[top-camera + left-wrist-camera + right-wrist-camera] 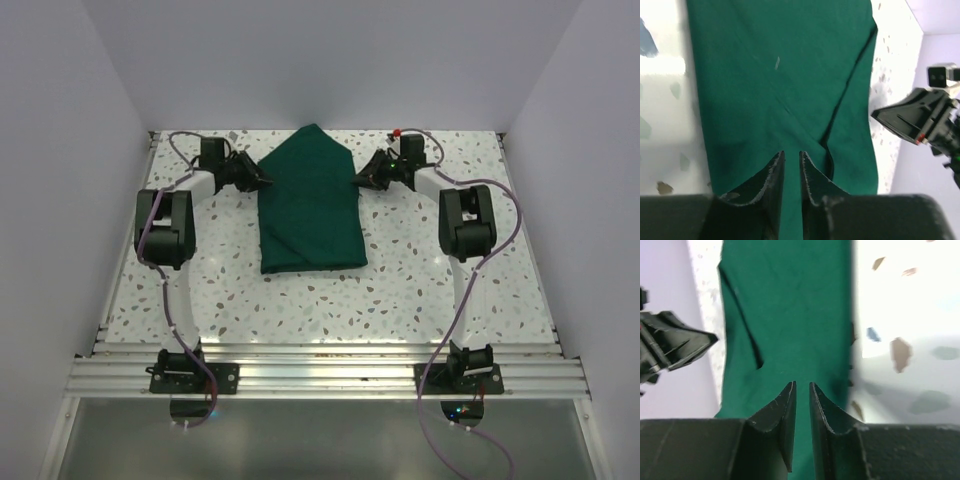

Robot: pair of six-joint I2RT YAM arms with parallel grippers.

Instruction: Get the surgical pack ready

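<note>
Drape is laid flat on the table, folded to a rectangle with its far end brought to a point. Bare tabletop is seen on every side of the drape. Left gripper is placed at the drape's left edge, toward the far end. Right gripper is placed at the drape's right edge, opposite. On both, jaws are drawn nearly together, with a thin slit left. No cloth is pinched.
</note>
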